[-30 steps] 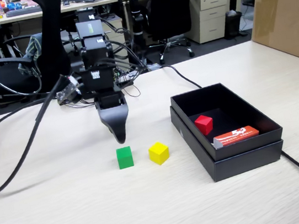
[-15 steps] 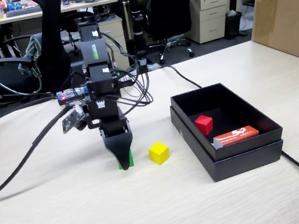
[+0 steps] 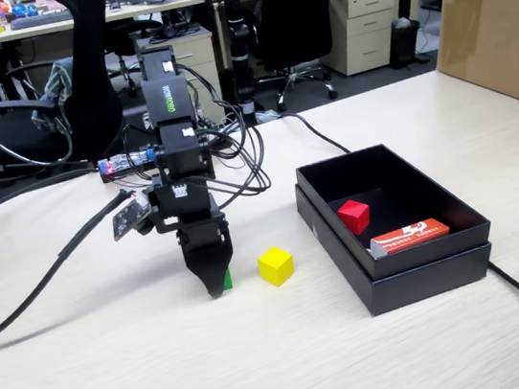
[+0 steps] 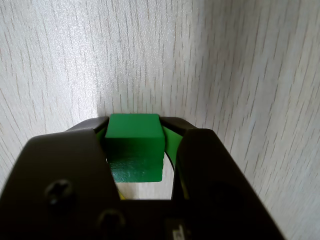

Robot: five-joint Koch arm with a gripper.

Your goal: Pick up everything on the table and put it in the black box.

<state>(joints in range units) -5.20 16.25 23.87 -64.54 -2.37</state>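
Gripper stands tip-down on the table, and in the wrist view I see its two dark jaws pressed against the opposite side faces of the green cube, so I record it as clamped on that cube. From the fixed view only a sliver of the green cube shows at the right edge of the jaw tip, low against the tabletop; I cannot tell whether it is lifted clear of the surface.

Yellow cube sits on the table just to the right of the gripper in the fixed view, apart from it. Further right of the gripper lies the black box, open-topped. Inside it I see the red cube near the box's left half, and beside it, toward the front wall, a flat orange-red packet with white print; the print is too small for me to read.

On the arm I note a green label on the upper link and a white mark on the link below it; neither is legible. Cables loop beside the arm behind the gripper.
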